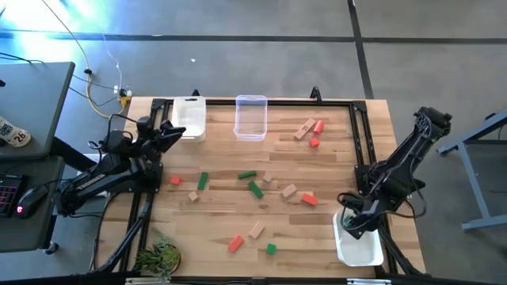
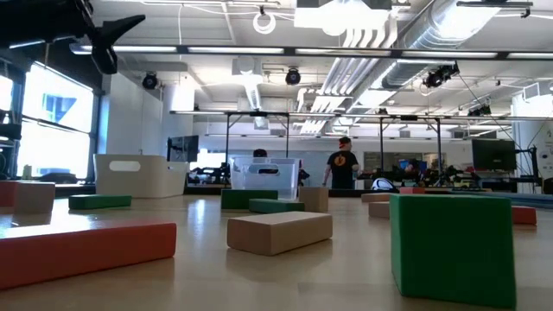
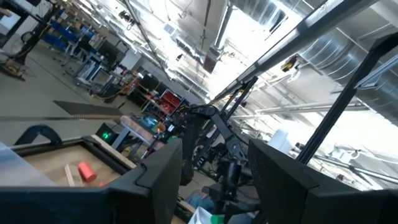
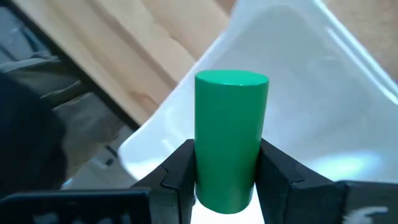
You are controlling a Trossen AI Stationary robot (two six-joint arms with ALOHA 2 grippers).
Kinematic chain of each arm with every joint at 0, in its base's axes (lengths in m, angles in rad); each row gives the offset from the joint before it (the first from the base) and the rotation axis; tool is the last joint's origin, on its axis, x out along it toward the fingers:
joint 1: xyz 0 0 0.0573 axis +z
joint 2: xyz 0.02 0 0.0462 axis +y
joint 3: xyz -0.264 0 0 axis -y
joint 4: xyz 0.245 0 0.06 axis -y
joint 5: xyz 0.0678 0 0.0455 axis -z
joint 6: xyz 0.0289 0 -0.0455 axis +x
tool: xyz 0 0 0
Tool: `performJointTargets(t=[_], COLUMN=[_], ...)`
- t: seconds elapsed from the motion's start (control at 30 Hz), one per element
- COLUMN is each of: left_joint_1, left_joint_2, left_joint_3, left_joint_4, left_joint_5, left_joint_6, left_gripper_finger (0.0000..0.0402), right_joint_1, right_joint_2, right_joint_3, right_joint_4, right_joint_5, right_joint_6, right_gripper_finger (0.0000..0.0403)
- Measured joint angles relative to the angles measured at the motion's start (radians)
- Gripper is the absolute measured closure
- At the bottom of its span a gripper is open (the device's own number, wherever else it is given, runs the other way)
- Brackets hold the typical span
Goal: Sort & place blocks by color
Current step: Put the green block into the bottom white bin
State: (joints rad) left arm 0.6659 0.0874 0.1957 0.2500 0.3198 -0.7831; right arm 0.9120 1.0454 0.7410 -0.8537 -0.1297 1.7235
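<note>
Green, red-orange and plain wooden blocks lie scattered flat on the wooden table (image 1: 230, 214), among them a green bar (image 1: 255, 189), a red one (image 1: 309, 199) and a wooden one (image 1: 257, 229). My right gripper (image 1: 348, 222) is shut on a green cylinder block (image 4: 231, 130) over the white tub (image 1: 360, 247) at the near right. My left gripper (image 1: 176, 131) stands open and raised at the far left, beside another white tub (image 1: 190, 117), with nothing between its fingers (image 3: 163, 177). My right gripper pinches the green cylinder's round side (image 4: 205, 177) between its two fingers (image 4: 180, 177), near one end. The fingers slant down and lie along the cylinder, whose other end sticks out past the fingertips. It hangs clear above the white tub's floor (image 4: 311, 87).
A clear tub (image 1: 250, 117) stands at the far middle. More blocks lie at the far right (image 1: 309, 131). A black frame (image 1: 360, 142) runs round the table. A small green plant (image 1: 158, 257) sits at the near left corner.
</note>
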Motion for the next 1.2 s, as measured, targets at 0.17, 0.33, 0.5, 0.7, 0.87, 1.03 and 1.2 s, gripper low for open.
performJointTargets(t=[0.17, 0.33, 0.5, 0.7, 0.87, 1.03, 1.2], left_joint_1=[0.000, 0.000, 0.000, -0.055, -0.126, -0.212, -0.311], left_joint_2=[0.095, 0.207, 0.316, 0.417, 0.494, 0.559, 0.609], left_joint_3=[0.073, 0.155, 0.243, 0.319, 0.345, 0.364, 0.366], left_joint_4=[-0.021, -0.095, -0.228, -0.339, -0.361, -0.462, -0.537], left_joint_5=[0.000, 0.015, 0.059, 0.062, 0.054, 0.044, -0.016], left_joint_6=[0.046, 0.077, 0.081, 0.104, 0.106, 0.075, 0.020], left_gripper_finger=[0.0229, 0.0229, 0.0229, 0.0229, 0.0229, 0.0229, 0.0229], right_joint_1=[0.001, 0.001, 0.001, 0.001, 0.001, 0.001, 0.001], right_joint_2=[0.059, 0.131, 0.190, 0.233, 0.246, 0.246, 0.246], right_joint_3=[-0.001, -0.002, -0.002, -0.003, -0.003, -0.003, -0.003], right_joint_4=[-0.006, 0.014, 0.028, 0.040, 0.047, 0.051, 0.052], right_joint_5=[0.003, -0.007, -0.057, -0.057, -0.066, -0.094, -0.099], right_joint_6=[-0.002, -0.014, -0.004, 0.043, 0.096, 0.109, 0.102], right_gripper_finger=[0.0287, 0.0290, 0.0290, 0.0289, 0.0289, 0.0288, 0.0269])
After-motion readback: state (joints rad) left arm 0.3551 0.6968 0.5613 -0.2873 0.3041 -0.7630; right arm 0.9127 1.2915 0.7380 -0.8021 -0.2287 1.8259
